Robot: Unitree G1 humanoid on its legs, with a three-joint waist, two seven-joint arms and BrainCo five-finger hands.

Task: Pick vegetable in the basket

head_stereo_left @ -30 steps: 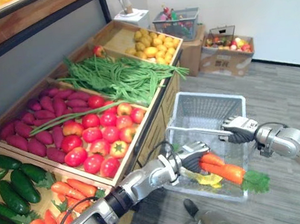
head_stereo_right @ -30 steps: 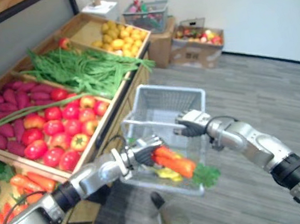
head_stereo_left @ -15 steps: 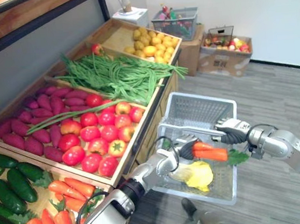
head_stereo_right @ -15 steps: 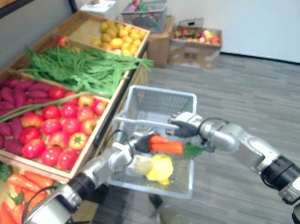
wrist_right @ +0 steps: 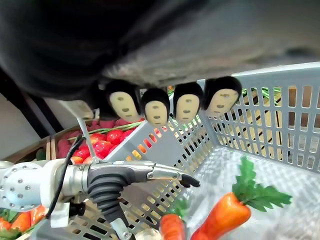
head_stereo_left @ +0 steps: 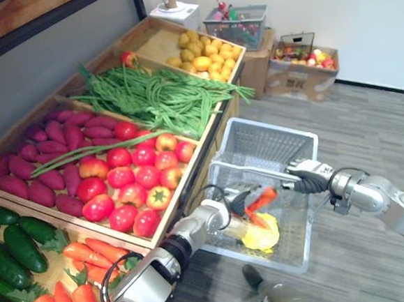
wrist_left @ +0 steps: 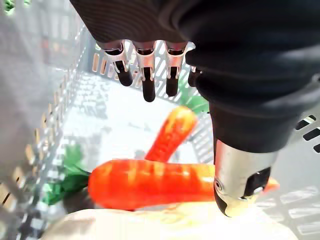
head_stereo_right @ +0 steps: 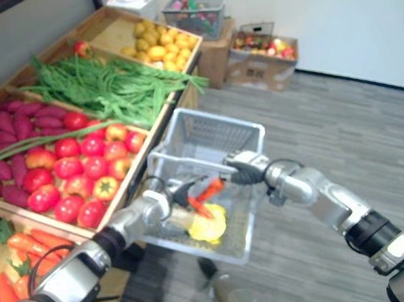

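No words, numbers or signs can be read anywhere in these views. The brown cardboard box (head_stereo_left: 301,81) holding mixed produce carries a dark printed mark on its front side, too small to make out.

The left robot hand (head_stereo_left: 237,204) has let go of the two carrots (wrist_left: 150,182). They now lie inside the basket (head_stereo_left: 268,142) on the yellow vegetable (head_stereo_left: 261,237) (a second ago they were clasped over the basket), and its fingers (wrist_left: 145,82) have straightened.
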